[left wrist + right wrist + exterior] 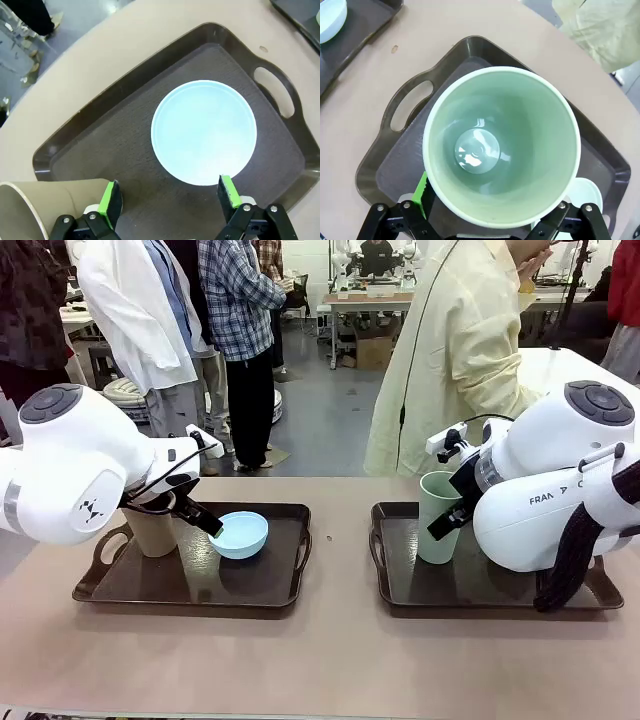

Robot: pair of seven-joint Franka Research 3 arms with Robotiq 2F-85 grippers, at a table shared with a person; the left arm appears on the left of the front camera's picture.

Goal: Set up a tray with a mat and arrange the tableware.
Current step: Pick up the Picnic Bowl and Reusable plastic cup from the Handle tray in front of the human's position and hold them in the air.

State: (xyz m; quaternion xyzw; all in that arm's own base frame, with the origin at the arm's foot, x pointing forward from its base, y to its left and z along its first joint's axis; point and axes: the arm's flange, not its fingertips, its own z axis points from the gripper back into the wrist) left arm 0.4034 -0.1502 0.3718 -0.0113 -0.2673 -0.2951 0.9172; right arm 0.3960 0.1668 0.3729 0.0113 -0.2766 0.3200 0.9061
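**Above both trays, hands open over the tableware**

Over the left tray [120,100] we are holding the left hand [169,196] with fingers apart, just beside the tan cup [50,205] and near the light blue bowl [204,132] on the dark woven mat [125,165]. The right hand [490,205] is straddling the pale green cup [500,150], fingers spread. We are judging that these smooth, matte, tapering walls want a centred, level, gentle squeeze.

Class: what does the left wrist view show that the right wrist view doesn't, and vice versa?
Left wrist: the tan cup beside the open left gripper. Right wrist: the inside of the pale green cup, a small pale bowl on the right tray, a person's yellow garment. Shared: the light blue bowl, both trays, the table.
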